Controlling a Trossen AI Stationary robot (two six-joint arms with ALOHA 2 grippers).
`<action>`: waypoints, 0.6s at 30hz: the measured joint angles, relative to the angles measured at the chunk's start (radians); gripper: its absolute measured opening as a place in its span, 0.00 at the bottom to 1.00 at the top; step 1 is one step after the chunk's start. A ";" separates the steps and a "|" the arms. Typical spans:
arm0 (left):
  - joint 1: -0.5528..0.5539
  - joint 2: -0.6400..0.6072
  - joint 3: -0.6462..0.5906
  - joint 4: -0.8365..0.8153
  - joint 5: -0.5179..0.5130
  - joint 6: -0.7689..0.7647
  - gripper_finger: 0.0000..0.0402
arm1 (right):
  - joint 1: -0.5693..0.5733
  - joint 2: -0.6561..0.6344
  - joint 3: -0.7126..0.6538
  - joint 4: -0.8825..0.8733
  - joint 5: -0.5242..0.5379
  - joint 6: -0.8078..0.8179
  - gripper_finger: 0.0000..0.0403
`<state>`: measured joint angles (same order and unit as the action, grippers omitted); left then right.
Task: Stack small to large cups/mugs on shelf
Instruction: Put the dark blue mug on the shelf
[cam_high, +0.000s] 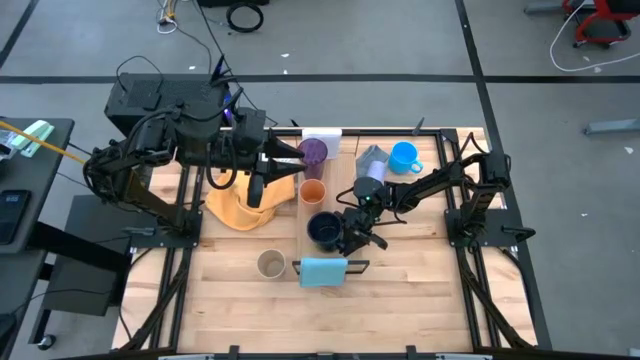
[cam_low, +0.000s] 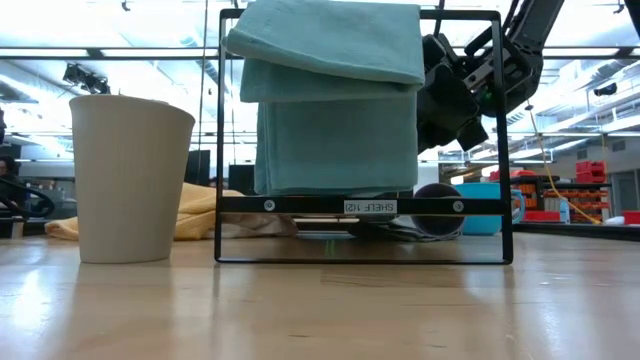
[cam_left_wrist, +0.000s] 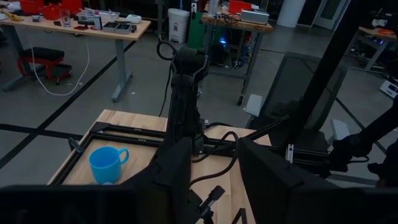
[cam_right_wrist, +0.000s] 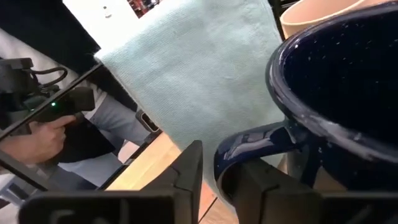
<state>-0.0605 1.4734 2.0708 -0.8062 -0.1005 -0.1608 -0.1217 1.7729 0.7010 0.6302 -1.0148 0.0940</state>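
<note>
Beige cup (cam_high: 271, 264) stands on the table near the front edge, beside the shelf's (cam_high: 308, 222) light-blue cloth end (cam_high: 322, 271). On the shelf, front to back: navy mug (cam_high: 322, 229), orange cup (cam_high: 313, 192), purple tumbler (cam_high: 314, 151). Right gripper (cam_right_wrist: 219, 173) straddles the navy mug's handle (cam_right_wrist: 249, 149), fingers slightly spread. Blue mug (cam_high: 404, 157) sits near the table's back right corner. Left gripper (cam_high: 256, 190) hovers over the yellow cloth (cam_high: 236, 207), fingers spread, holding nothing.
</note>
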 joint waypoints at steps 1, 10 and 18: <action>0.000 0.000 0.000 0.000 0.000 0.000 0.34 | 0.000 0.000 0.000 0.000 0.000 0.001 0.20; 0.000 0.000 0.000 0.000 0.000 0.000 0.36 | 0.001 0.000 0.000 0.002 -0.005 0.019 0.19; 0.000 0.000 0.000 0.000 0.000 0.000 0.35 | 0.001 0.000 0.000 0.003 -0.010 0.045 0.22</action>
<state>-0.0605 1.4734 2.0708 -0.8066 -0.1008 -0.1609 -0.1211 1.7729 0.7010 0.6334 -1.0248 0.1394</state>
